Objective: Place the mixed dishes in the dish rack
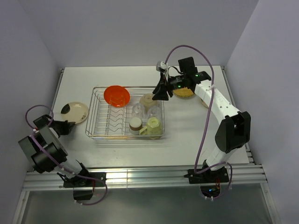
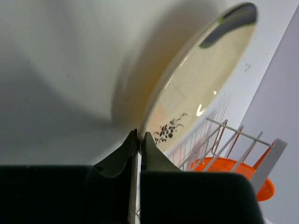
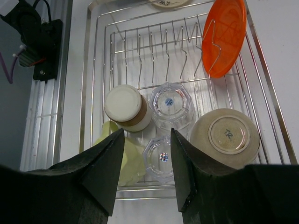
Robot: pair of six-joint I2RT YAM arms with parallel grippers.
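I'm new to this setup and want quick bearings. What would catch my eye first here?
A bright orange plate propped in the dish rack at mid-table, with an upturned beige bowl nearby. Left of the rack, the left gripper has its jaws pinched on the rim of a cream plate; the right gripper hangs open over the rack's right end.

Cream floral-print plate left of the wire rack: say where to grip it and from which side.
Probably pinch the near-left rim of the cream floral-print plate, coming in low from that side. It lies face up on the white table, so only its thin edge offers a hold, and the silver wire dish rack stands to its right.
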